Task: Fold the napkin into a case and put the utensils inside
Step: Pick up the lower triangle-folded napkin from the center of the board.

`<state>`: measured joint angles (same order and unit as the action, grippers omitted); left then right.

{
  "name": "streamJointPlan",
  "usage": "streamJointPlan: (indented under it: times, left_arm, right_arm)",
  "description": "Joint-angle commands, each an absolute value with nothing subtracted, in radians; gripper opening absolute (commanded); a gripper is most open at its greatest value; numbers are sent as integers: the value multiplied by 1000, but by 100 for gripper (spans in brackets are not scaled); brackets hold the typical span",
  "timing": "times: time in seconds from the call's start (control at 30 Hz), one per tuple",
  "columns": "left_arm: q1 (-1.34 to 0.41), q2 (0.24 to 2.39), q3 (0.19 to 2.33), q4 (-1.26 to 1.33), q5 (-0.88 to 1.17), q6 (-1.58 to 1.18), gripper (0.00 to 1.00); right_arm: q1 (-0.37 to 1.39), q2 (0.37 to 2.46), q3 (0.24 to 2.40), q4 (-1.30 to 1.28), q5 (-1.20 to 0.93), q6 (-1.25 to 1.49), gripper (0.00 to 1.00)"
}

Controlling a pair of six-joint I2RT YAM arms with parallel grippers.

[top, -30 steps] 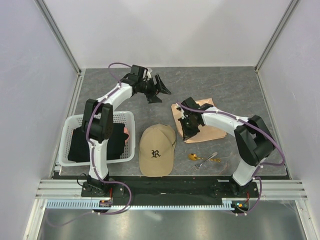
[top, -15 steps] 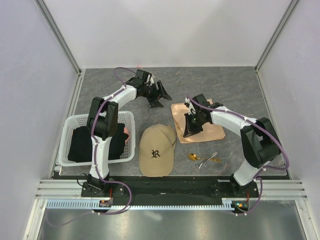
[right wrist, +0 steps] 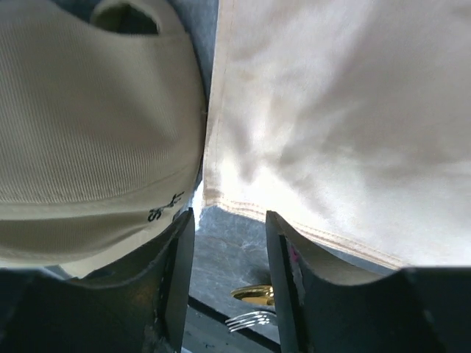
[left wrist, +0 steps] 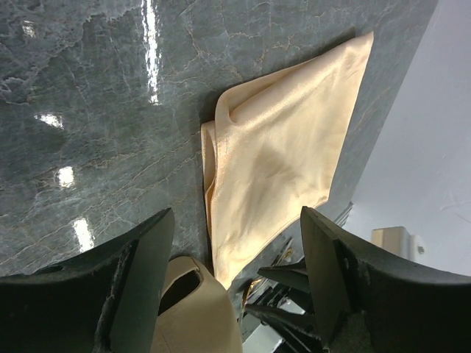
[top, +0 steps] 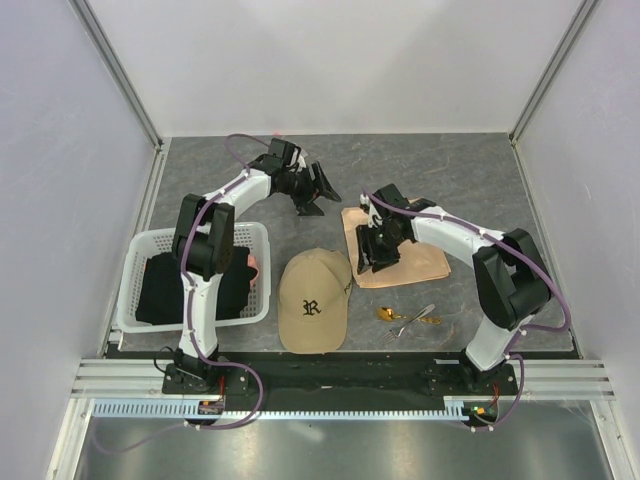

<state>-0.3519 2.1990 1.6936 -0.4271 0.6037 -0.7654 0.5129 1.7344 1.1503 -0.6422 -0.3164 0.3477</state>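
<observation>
Right gripper (right wrist: pixel 228 228) over the near left corner of the folded napkin (top: pixel 425 262), jaws parted and empty, likely letting the fold lie flat just beside the cap (top: pixel 313 300); left gripper (left wrist: pixel 235 217) wide open, empty, behind it above the table (top: pixel 480 180); utensils (top: pixel 408 318) in front, not yet inside

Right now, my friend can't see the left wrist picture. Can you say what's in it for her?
A folded peach-orange napkin lies on a dark grey stone-look table, seen between the open black fingers of the left gripper. A bit of tan cap peeks in at the bottom edge.
</observation>
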Motion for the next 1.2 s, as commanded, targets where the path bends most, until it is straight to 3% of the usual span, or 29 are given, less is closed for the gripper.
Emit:
streamJointPlan:
  times: [0.0,0.1,0.13,0.23,0.5,0.7,0.93,1.17]
  left_arm:
    - [-344,2138,1713,-436,624,-729,76]
    - [-342,2138,1715,-437,630,-735,76]
    - [-344,2137,1712,-437,635,-736,76]
    - [-344,2135,1713,-437,647,-741,75]
    - [-344,2114,1701,-437,670,-730,77]
    - [-342,2128,1723,-436,676,-733,77]
    - [-344,2148,1749,-434,686,-747,77]
    - [-344,2155,1766,-434,692,-746,77]
  right_arm:
    - [509,1758,1232,-664,-175,367,47]
    - [479,1805,1246,-660,-137,371,35]
    - [468,1827,1246,-654,-127,365,25]
    - [428,1856,1227,-635,-106,353,9]
    - [296,1888,1170,-603,-14,259,6]
    - [310,1841,1239,-690,11,207,13]
    - [449,1796,1338,-801,32,190,44]
    - [483,1805,1324,-796,11,206,52]
